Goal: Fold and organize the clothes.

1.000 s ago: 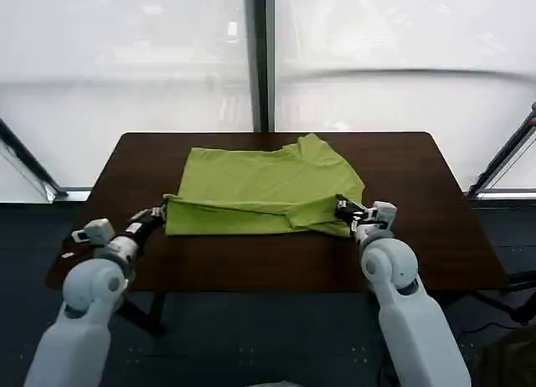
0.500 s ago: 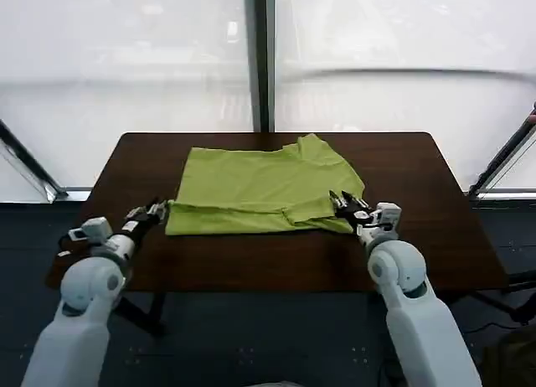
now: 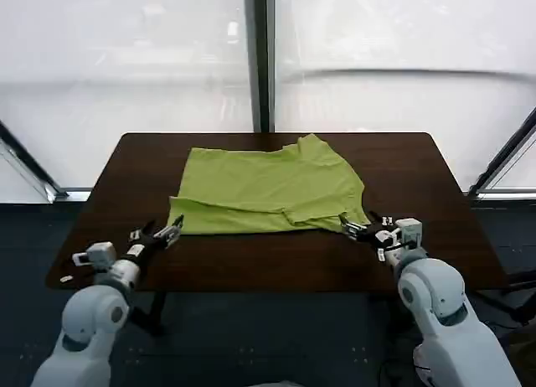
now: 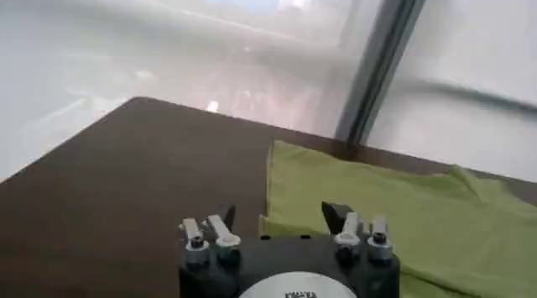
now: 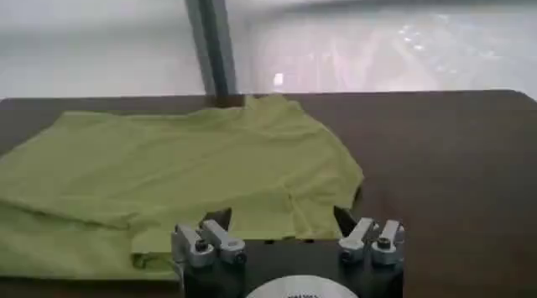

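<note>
On the dark table [image 3: 435, 194], a part-folded T-shirt [image 3: 264, 190]; left gripper [image 3: 167, 233] and right gripper [image 3: 356, 229] — both spread, empty — sit beside its near corners, likely between folds.

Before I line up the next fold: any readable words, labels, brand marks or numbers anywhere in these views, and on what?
None can be read.
White disc on the left pincer's body: dark marks at the frame edge, cut off and too blurred to read.
White disc on the right pincer's body: the same, unreadable.
Lime T-shirt: no print or label shows on the side facing up.
Dark table: no markings.
</note>
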Tool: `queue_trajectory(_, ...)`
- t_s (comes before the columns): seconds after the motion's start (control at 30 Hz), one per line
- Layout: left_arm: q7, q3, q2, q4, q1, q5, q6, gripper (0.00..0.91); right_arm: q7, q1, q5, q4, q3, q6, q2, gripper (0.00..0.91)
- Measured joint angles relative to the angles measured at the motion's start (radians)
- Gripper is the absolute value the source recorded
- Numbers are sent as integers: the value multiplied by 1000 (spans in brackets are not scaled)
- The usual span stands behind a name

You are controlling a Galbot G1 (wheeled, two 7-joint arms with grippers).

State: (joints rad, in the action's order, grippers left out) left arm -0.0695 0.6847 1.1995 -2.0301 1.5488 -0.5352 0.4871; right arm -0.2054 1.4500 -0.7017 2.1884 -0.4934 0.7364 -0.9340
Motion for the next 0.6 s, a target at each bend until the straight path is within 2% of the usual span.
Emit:
queue_trajectory(0.23,-2,22,-1,-71,83,7,8,0,-11,52,-20,15,5,0,23,0)
queue_trajectory(0.6,-3,45,-2,-112,159,27,9,0,-38,104,-47,53,-4,0,32,0)
